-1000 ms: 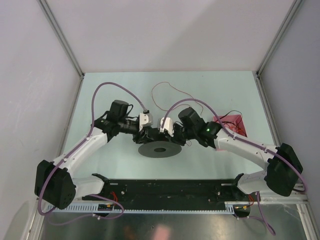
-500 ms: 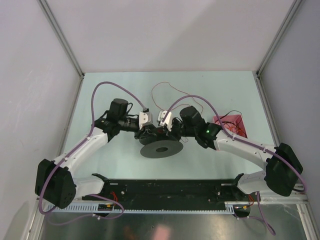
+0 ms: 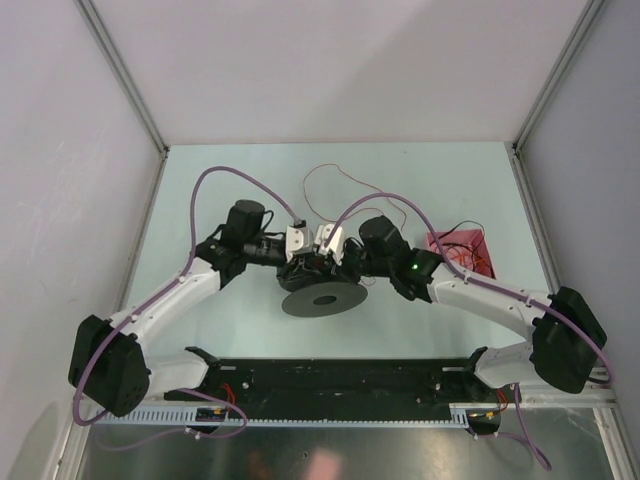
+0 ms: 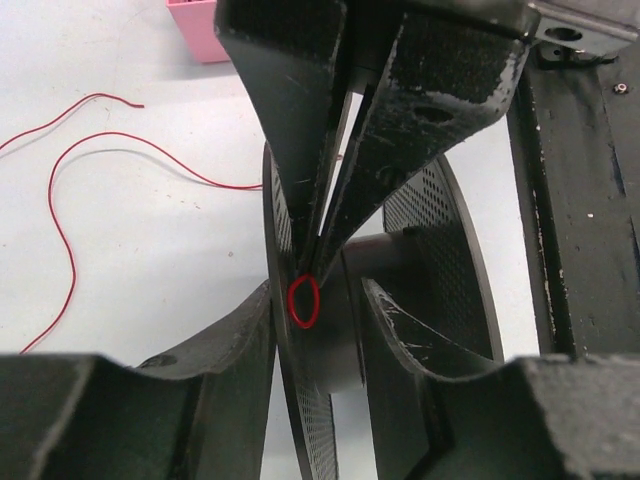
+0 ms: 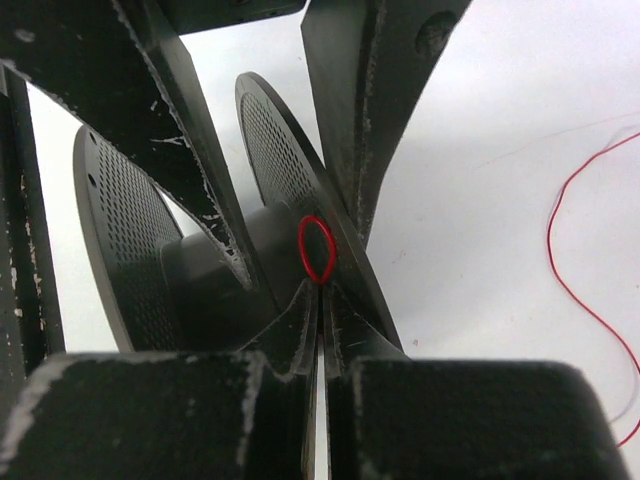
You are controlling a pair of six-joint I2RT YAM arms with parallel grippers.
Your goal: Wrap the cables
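Observation:
The black spool [image 3: 322, 298] sits mid-table with both grippers at its far rim. My right gripper [image 3: 328, 266] is shut on a thin red cable, and a small red loop [image 5: 317, 250] pokes out past its tips [image 5: 320, 288] against the spool's hub. The loop also shows in the left wrist view [image 4: 303, 300]. My left gripper [image 4: 318, 290] is open, with its jaws either side of one spool flange [image 4: 295, 400], one finger between the flanges. The rest of the red cable [image 3: 340, 182] curls loosely on the table behind the spool.
A pink-red tray [image 3: 470, 250] with more cables stands to the right. A long black plate [image 3: 330, 378] lies along the near edge. Grey walls enclose the table on three sides.
My left gripper has moved right, closer to the right gripper. The right gripper has swung up and in over the spool's rim. The spool has shifted slightly.

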